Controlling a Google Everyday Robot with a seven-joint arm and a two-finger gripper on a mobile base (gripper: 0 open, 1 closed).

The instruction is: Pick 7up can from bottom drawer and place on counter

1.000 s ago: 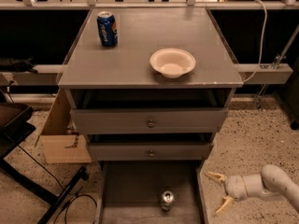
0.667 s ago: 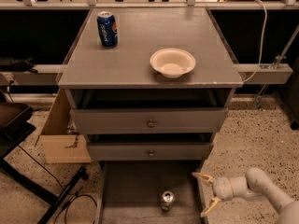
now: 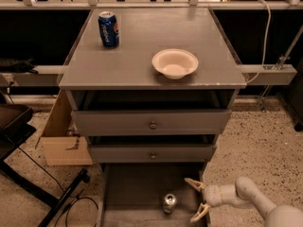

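The gripper (image 3: 190, 200), jaws wide at 3 o'clock of the 7up can (image 3: 169, 203), should likely pinch its light, slick, dentable wall mid-height.

High front view; gripper fingers (image 3: 195, 184) lower right.

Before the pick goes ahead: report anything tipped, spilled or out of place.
Nothing stands out. The 7up can appears upright in the bottom drawer, the Pepsi can and bowl sit upright on the counter, no spill. The gripper, open, is beside the 7up can.
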